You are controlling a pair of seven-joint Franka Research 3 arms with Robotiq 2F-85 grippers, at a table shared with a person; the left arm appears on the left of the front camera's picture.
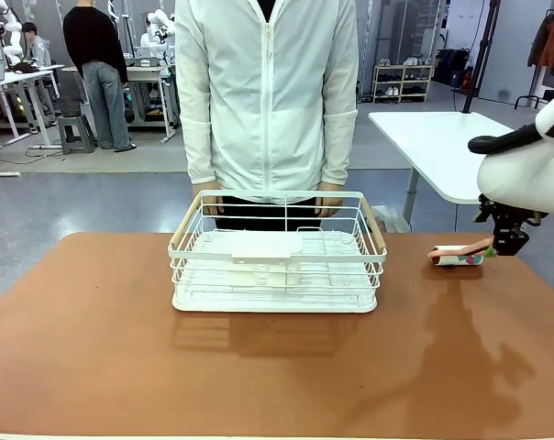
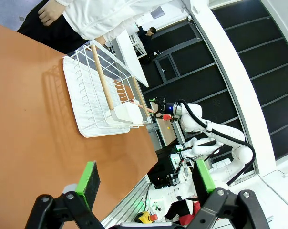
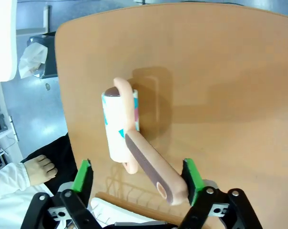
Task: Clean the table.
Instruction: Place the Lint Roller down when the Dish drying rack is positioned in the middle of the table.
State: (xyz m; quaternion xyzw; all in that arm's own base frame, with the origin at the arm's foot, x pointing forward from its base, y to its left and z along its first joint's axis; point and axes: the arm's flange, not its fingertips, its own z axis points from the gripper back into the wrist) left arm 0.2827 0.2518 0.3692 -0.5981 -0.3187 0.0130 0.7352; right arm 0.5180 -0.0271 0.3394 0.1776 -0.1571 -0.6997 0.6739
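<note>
1. The right gripper (image 3: 137,176) is seen w/ jaws spread wide; green pads (image 3: 83,175) sit either side of a lint roller (image 3: 121,125), w/ a clear gap to the handle on the left side only.
2. The roller's pink handle (image 3: 151,167) is seen running diagonally between the pads; its end is seen touching the right-hand pad. Its white drum w/ coloured marks is found just beyond the fingertips, tilted just above the table (image 1: 277,367).
3. In the front view, the right gripper (image 1: 508,240) is seen just above the table's far right edge, w/ the lint roller (image 1: 458,256) just beside it on the basket side, its handle still up at the fingertips.
4. The reddish-brown table is seen directly under and ahead of the right gripper; its rounded corner lies beyond the roller in the wrist view.
5. The left gripper (image 2: 146,179) is seen spread, nothing between its pads; it hangs over the table's edge.
6. A white wire basket (image 1: 277,252) is seen well ahead of the left gripper, well apart from the right one, on the table's middle.
7. A person's hands (image 1: 328,200) are held at the basket's far rim.
</note>
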